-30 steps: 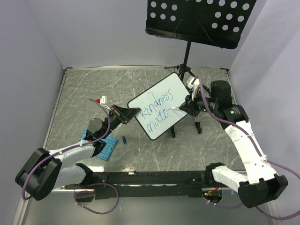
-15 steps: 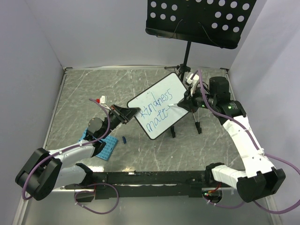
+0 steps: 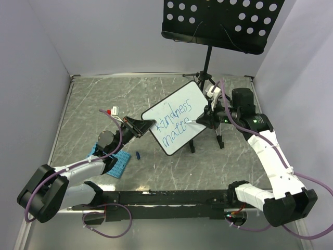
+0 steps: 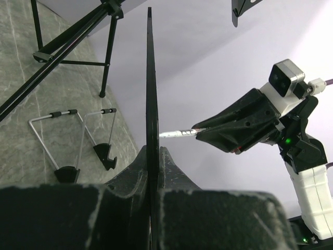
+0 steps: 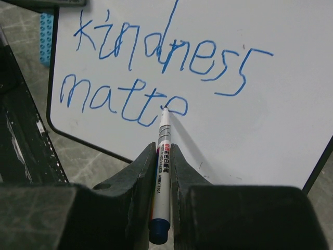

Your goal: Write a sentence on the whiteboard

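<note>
Blue sentence (image 5: 156, 67) partly behind marker (image 5: 163, 130); right end effector (image 5: 163, 155) pinches it; left end effector (image 4: 152, 152) pinches whiteboard (image 5: 270, 135) edge.

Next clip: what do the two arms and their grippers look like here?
The left arm and right arm each have white links between bulky black joints, with a purple cable running along them. The left gripper and right gripper are black and wedge-shaped. A green light glows near the right wrist, by a small white-grey camera box.
</note>
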Tool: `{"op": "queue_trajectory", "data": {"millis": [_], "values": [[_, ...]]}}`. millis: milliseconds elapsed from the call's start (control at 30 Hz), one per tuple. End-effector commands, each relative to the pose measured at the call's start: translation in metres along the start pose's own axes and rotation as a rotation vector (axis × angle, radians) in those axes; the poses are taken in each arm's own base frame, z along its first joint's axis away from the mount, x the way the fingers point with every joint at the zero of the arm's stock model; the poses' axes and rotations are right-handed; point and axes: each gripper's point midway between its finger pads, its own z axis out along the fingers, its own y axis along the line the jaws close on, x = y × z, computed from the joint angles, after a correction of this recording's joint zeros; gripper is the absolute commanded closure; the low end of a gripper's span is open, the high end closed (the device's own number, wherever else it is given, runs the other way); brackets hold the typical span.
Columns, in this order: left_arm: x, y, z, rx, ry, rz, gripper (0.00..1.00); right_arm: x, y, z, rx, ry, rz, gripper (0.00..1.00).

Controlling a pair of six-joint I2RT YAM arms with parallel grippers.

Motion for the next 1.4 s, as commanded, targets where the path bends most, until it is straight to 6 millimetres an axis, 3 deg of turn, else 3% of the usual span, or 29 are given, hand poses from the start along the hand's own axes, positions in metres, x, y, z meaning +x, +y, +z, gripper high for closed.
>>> {"op": "queue_trajectory", "data": {"millis": [0,300,667,767,1067,1367], "values": [[-0.027,-0.068,0.0,0.237,-0.087,0.007,0.99,0.013,0.007,-0.008,0.005,0.026,-0.018,1.0],[-0.026,-0.067,-0.002,0.234,-0.082,0.009,0.99,0.017,-0.009,-0.015,0.1,0.034,-0.014,1.0],[-0.026,-0.066,-0.004,0.229,-0.085,0.01,0.99,-0.032,-0.011,-0.028,0.096,-0.081,-0.055,1.0],[-0.026,-0.067,-0.005,0.235,-0.084,0.008,0.99,-0.036,-0.015,-0.026,0.1,-0.09,-0.051,1.0],[-0.026,-0.068,-0.006,0.241,-0.084,0.008,0.99,-0.023,-0.03,-0.013,0.117,-0.043,-0.021,1.0],[-0.031,-0.067,-0.008,0.236,-0.099,0.011,0.99,0.002,-0.018,-0.015,0.096,0.005,-0.015,1.0]]}}
